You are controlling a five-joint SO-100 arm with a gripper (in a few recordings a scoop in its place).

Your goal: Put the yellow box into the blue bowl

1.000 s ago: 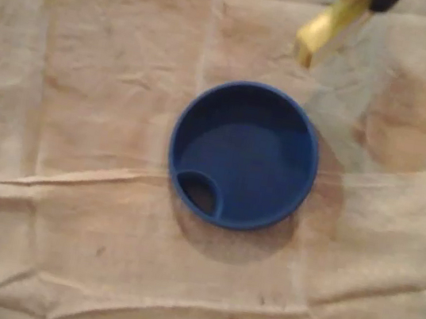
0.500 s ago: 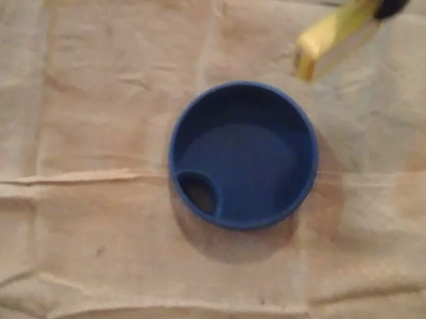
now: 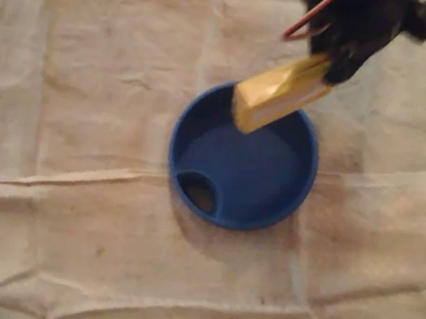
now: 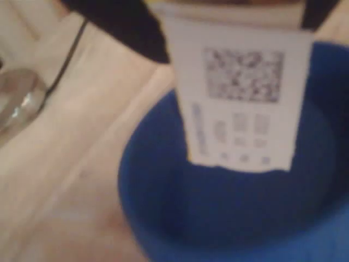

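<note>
One step remained, we judged: the release. The gripper clenched the yellow box, which hung tilted over the upper rim of the blue bowl in the overhead view, not yet inside. Wrinkled cloth lay beneath.

In the overhead view the dark arm is seen entering from the upper right edge, with red wires looped beside the wrist. The gripper is pointed down and to the left, and one end of the yellow box is clamped between its fingers. In the wrist view the dark fingers are seen at either side of the box's top edge.
</note>
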